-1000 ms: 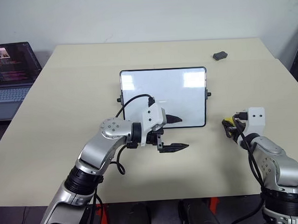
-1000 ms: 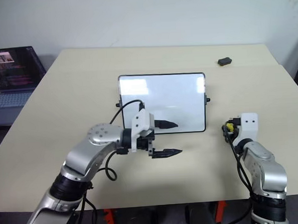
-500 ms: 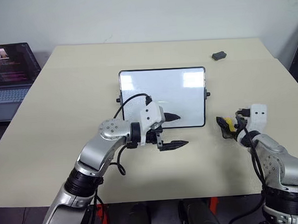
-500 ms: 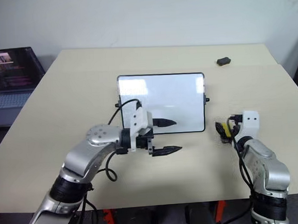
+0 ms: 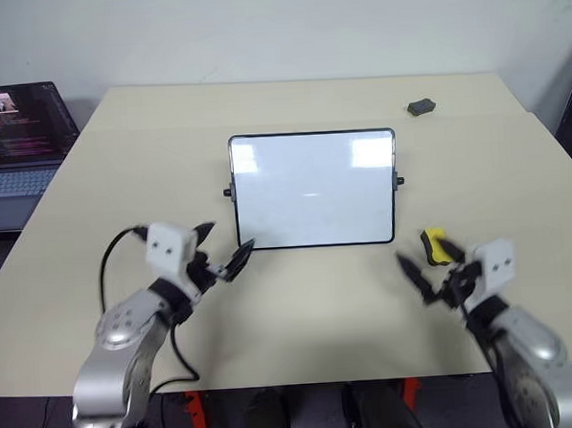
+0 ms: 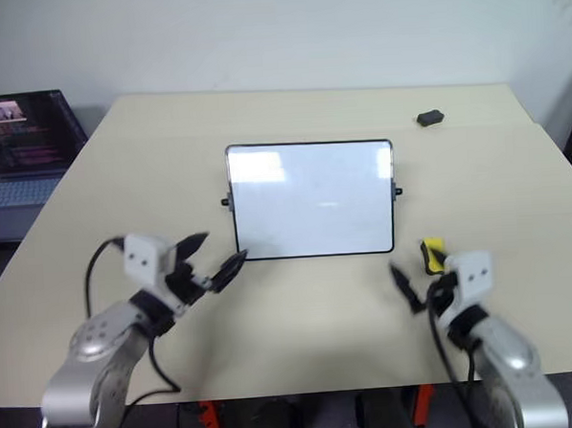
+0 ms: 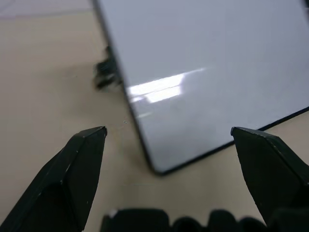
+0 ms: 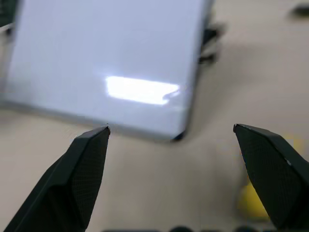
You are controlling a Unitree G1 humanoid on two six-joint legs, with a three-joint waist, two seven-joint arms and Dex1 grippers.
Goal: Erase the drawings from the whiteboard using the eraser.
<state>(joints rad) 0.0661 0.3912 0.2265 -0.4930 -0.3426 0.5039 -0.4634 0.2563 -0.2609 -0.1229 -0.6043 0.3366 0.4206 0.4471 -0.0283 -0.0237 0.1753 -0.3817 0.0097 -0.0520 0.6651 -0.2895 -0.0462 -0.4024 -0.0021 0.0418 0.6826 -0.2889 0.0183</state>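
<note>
The whiteboard (image 5: 313, 189) lies in the middle of the table, black-framed, with small knobs at its sides. Its face looks plain white with two glare patches; the drawings are out of view. The yellow eraser (image 5: 433, 246) lies on the table just off the board's near right corner, free of both grippers. My right gripper (image 5: 423, 274) hovers open just nearer than the eraser, and in the right wrist view the eraser (image 8: 253, 203) sits beside one finger. My left gripper (image 5: 222, 246) is open and empty at the board's near left corner (image 7: 159, 164).
An open laptop (image 5: 18, 142) stands off the table's far left. A small dark grey lump (image 5: 420, 106) rests near the far right corner. The beige table (image 5: 319, 299) runs bare between my two grippers down to its front edge.
My right gripper opened, left the eraser lying on the table and drew back toward me. The left arm swung from in front of the board's lower edge out to its left corner.
</note>
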